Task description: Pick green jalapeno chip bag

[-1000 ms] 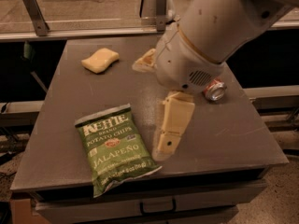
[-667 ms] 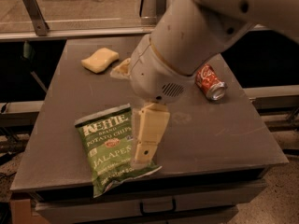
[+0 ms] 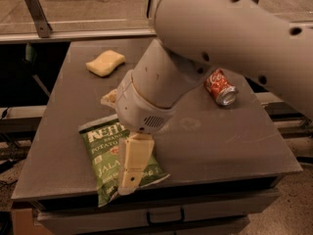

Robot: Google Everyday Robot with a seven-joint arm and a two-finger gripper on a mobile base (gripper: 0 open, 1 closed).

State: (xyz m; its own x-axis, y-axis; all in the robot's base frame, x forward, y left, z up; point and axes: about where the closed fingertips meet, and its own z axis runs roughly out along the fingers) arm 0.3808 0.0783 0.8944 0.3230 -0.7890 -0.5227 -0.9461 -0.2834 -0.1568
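The green jalapeno chip bag (image 3: 100, 153) lies flat near the front left of the grey table (image 3: 225, 141), label up. My gripper (image 3: 129, 179) hangs from the big cream arm (image 3: 161, 87) and points down at the bag's right half, covering part of the label. I cannot tell whether it touches the bag. The arm hides the middle of the table.
A yellow sponge (image 3: 105, 62) lies at the back left. A red soda can (image 3: 220, 86) lies on its side at the right. A tan finger of my gripper peeks out behind the arm. A drawer handle (image 3: 166, 216) sits below the front edge.
The arm has swung left and toward the front edge, bringing the gripper from beside the bag to over its right half. The soda can is now fully uncovered.
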